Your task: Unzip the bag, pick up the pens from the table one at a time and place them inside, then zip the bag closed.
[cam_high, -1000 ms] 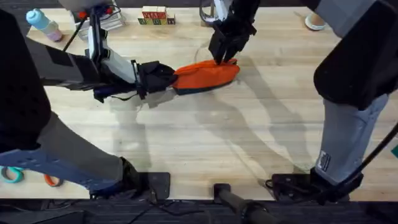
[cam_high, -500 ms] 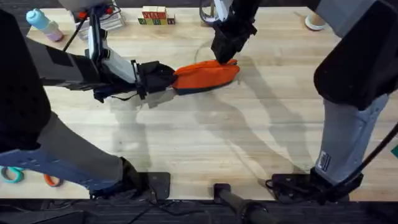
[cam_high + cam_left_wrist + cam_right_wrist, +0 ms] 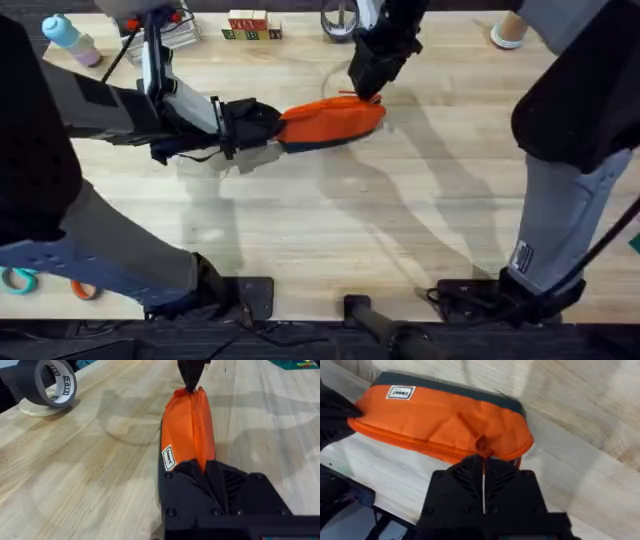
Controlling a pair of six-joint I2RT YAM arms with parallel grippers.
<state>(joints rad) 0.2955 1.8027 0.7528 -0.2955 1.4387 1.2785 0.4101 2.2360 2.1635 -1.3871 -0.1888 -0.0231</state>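
One bag [image 3: 330, 122] on table [image 3: 330, 230], zip looks shut end to end; no pens out, so prob. final stage. L fingers [image 3: 278, 128] clamped on bag's end; R fingers [image 3: 483, 462] pinched together at pull [image 3: 481, 446].

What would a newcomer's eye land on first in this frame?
The bright orange bag at the table's far middle, held from both ends. The left hand clamps its left end, while the right hand, reaching down from above, is shut on the small orange zipper pull at its right end.
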